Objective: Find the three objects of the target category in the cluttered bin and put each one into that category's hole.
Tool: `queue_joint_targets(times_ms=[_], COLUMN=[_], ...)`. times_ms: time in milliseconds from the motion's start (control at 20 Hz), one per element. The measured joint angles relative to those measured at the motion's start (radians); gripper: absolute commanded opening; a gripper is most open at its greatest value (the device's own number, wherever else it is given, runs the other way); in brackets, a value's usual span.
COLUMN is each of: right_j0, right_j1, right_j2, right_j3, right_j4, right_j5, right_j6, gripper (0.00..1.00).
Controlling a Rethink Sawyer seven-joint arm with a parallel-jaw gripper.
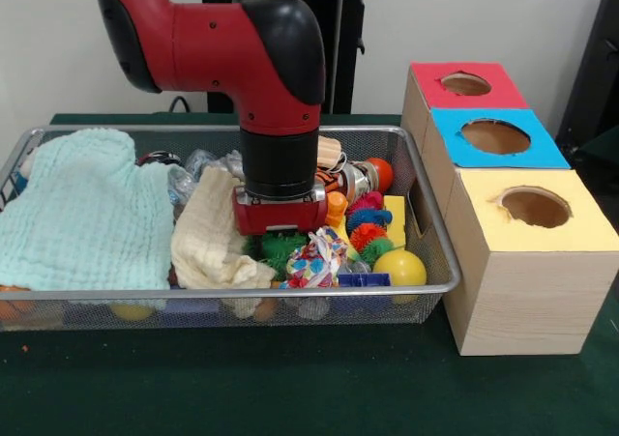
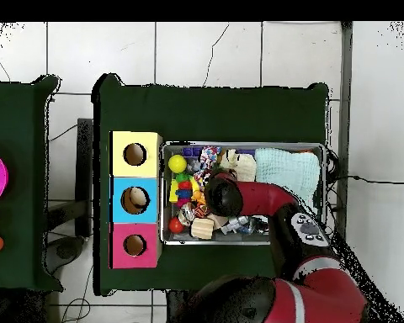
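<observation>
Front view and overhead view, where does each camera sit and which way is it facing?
Front view: sits raised across the table, looking down at an angle at the wire bin and three boxes; the red arm drops in from above.
Overhead view: sits above, looking straight down; the arm and base enter from the bottom.
Both share: the bin, yellow ball, mint cloth.
</observation>
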Motion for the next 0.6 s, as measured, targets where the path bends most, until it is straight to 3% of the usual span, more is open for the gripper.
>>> queue_joint_targets(times_ms=[200, 600], right_j0=[0.050, 0.070], right_j1=[-0.001, -0.006], right_j2=[-0.049, -0.071], right_j3=[0.000, 0.000], right_j4=[0.002, 0.011], right_j5=[-0.039, -0.041], right_j6=[0.000, 0.000], gripper=[1.00, 1.00])
